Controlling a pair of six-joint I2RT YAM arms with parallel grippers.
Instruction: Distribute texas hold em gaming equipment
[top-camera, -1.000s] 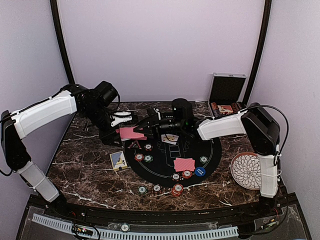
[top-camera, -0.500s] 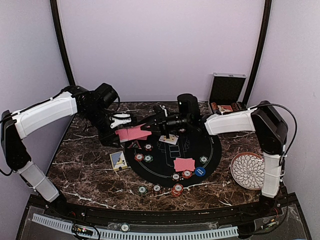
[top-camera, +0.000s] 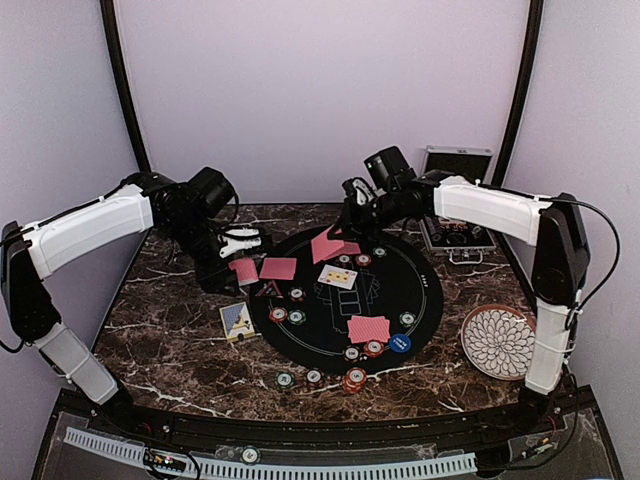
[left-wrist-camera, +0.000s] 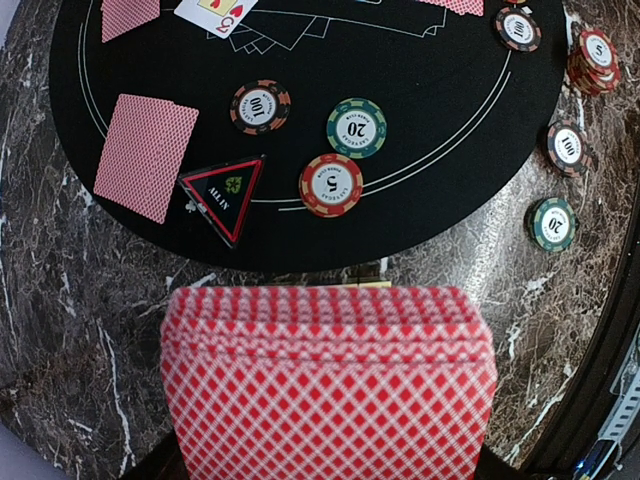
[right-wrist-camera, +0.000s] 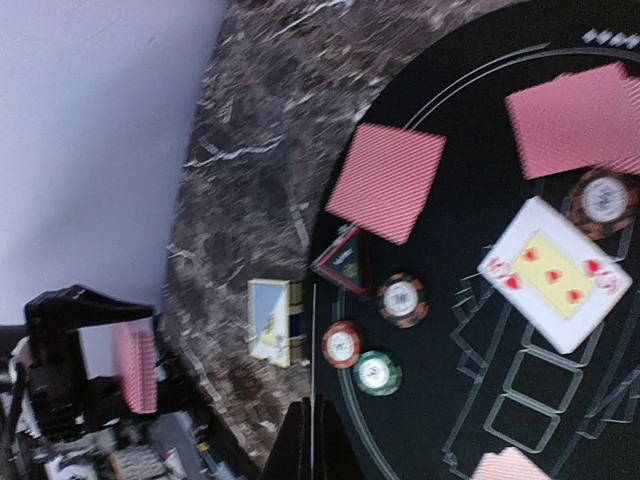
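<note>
Left hand (top-camera: 236, 258): clamped on the deck of red-backed cards (left-wrist-camera: 330, 385). The deck is backs up, over the marble just off the left rim of the round black mat (top-camera: 425, 300). Its far edge runs roughly parallel to that rim.

Right hand (top-camera: 350, 218): closed on a single red card (top-camera: 328, 246), above the far part of the mat. The card hangs tilted with one corner lowest, and is edge-on to the wrist camera.

Face-down card (left-wrist-camera: 146, 155): flat on the mat near its left rim. Its long axis runs left-right in the top view. It lies just beside the triangular marker (left-wrist-camera: 224, 190), one corner of which points toward the deck.

Striped chips (left-wrist-camera: 356, 127): three near the marker, the red and green ones touching, the 100 chip apart.

Room: bare marble of the tabletop (top-camera: 165, 330) runs left of the deck out to the edge.
</note>
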